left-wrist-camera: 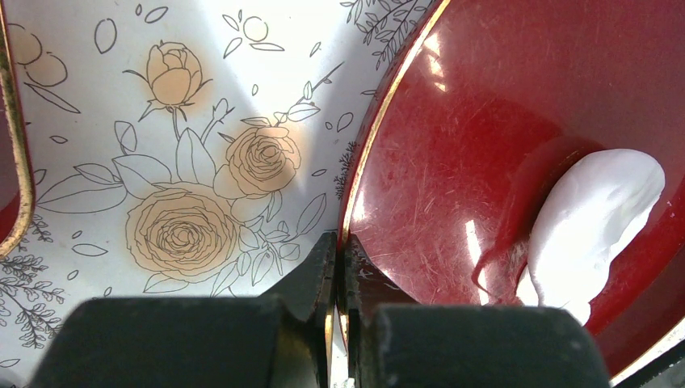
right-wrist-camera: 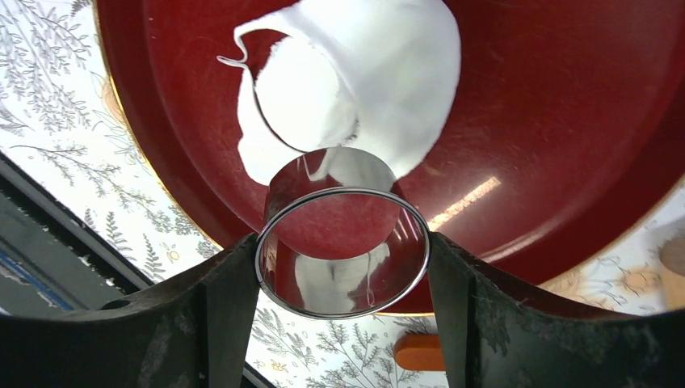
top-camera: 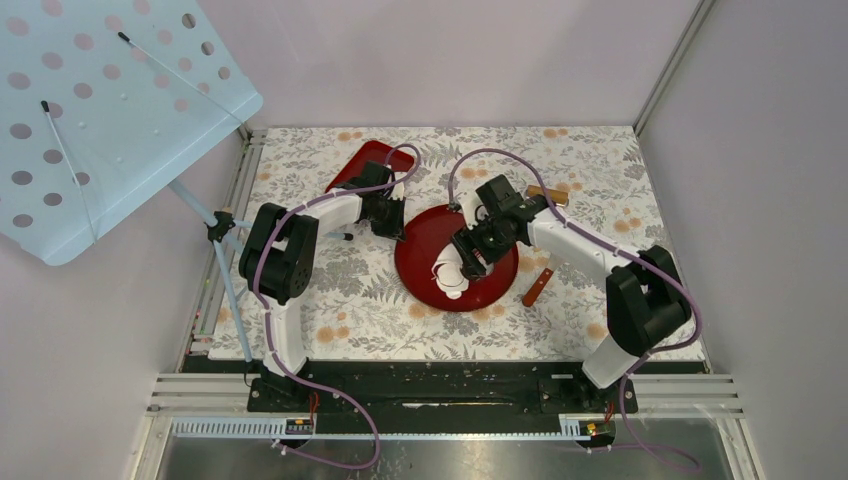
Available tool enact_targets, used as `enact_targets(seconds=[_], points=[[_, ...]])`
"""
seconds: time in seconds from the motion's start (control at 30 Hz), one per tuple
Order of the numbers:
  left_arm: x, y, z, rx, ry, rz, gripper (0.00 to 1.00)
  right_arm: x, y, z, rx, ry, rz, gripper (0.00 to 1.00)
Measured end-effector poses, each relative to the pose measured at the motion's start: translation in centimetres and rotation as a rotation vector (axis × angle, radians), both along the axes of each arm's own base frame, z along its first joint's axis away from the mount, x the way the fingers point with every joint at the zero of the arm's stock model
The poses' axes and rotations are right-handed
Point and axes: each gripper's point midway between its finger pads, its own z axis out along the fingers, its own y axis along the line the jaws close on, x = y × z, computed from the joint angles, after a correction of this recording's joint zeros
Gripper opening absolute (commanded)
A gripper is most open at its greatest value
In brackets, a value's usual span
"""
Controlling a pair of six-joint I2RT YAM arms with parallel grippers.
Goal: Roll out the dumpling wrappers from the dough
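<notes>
Steel ring (right-wrist-camera: 335, 279) fills right gripper (right-wrist-camera: 343, 267); left gripper (left-wrist-camera: 335, 271) pinches red plate (left-wrist-camera: 485, 105) rim.

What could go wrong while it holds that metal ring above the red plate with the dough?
1. The right gripper holds the metal ring only by its sides, so it may slip or tilt when pressed down.
2. The dough sheet already has a cut-out and a thin curled strip; a poorly placed cut could tear it.
3. The left gripper pinches only the rim of the red plate, so the plate might shift.

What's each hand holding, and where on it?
Right hand grips the ring cutter by its outer wall; left hand pinches the red plate at its rim.
</notes>
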Motion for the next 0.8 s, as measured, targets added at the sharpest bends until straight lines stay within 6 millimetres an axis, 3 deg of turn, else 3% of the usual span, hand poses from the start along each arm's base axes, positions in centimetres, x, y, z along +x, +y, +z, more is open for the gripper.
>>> enact_targets(seconds=[0.4, 0.6, 0.8], points=[[0.0, 0.0, 0.0, 0.000, 0.000, 0.000, 0.00, 1.2, -1.8, 0.5, -0.073, -0.092, -0.062, 0.53], [0.0, 0.0, 0.0, 0.000, 0.000, 0.000, 0.00, 3.1, -5.0, 0.6, -0.179, -0.162, -0.155, 0.55], [0.0, 0.0, 0.0, 0.000, 0.000, 0.000, 0.00, 3.0, -8.0, 1.6, -0.268, -0.230, -0.185, 0.58]])
